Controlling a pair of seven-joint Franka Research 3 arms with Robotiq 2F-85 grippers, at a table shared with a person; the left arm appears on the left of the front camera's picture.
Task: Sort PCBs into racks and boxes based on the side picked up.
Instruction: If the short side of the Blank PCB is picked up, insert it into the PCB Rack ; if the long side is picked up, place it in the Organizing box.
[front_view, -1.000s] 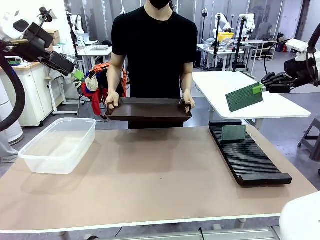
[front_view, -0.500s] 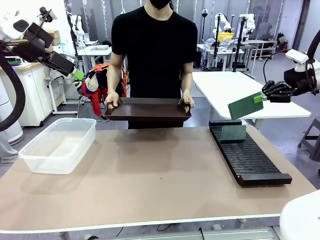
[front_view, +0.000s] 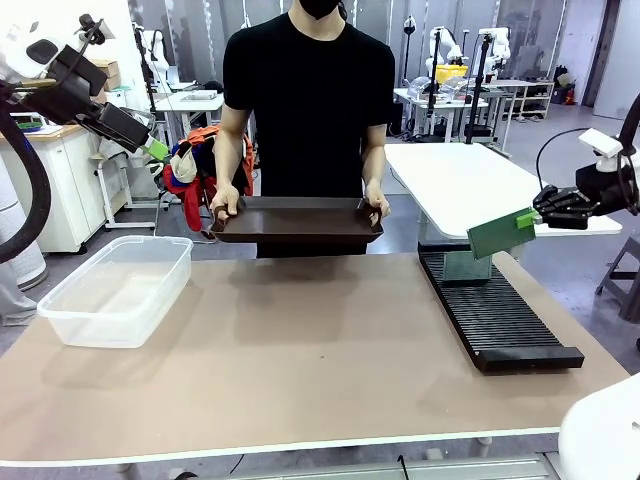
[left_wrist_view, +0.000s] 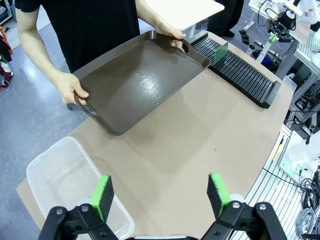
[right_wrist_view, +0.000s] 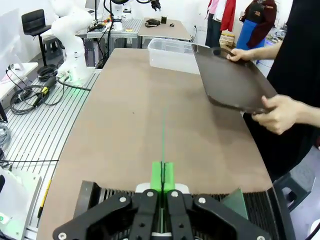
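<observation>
Right gripper (front_view: 527, 217) level above the rack (front_view: 497, 315), jaws pinching a tilted PCB (front_view: 497, 233).

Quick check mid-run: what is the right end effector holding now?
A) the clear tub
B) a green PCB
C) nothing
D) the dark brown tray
B: the right end effector is shut on a green PCB, tilted in the air above the far end of the black rack.

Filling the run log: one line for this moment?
right gripper: shut on PCB, above rack | left gripper: open, empty | person: holding tray
</observation>
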